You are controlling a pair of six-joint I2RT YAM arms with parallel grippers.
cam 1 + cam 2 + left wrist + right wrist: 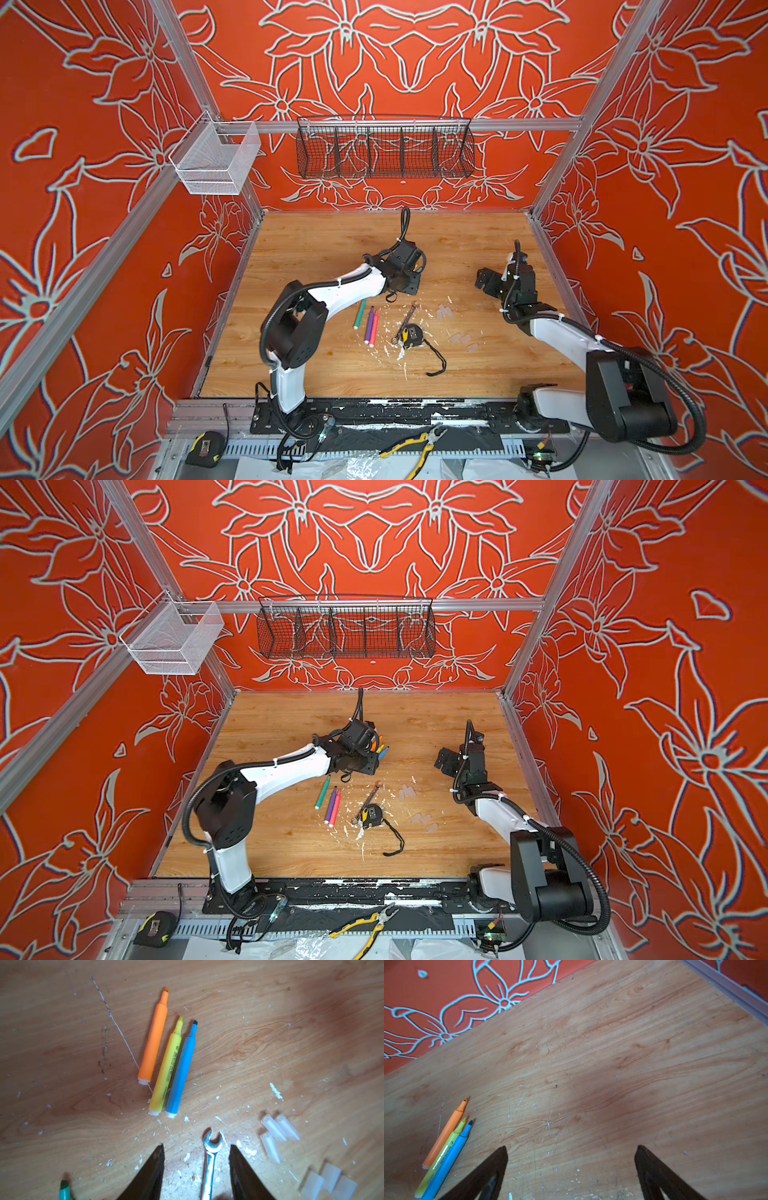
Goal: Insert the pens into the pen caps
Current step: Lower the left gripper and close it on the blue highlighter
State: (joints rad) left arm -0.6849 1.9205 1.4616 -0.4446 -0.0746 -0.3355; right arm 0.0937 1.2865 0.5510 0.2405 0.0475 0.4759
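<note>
Left end effector [196, 1146]: partly spread, wrench [210, 1157] seen in the gap, ungripped. Right end effector [572, 1146]: spread wide, empty. Counter [291, 1043]: orange, yellow, blue pens [166, 1068] together; caps [274, 1129] near.

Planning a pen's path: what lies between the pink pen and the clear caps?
In both top views, the wrench and the tape measure lie between the pink pen and the caps.

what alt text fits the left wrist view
Three uncapped plastic marker pens, orange, yellow and blue, lie side by side on a wooden table. The left gripper has its jaws apart with a silver metal wrench seen between them and six clear plastic caps nearby.
</note>
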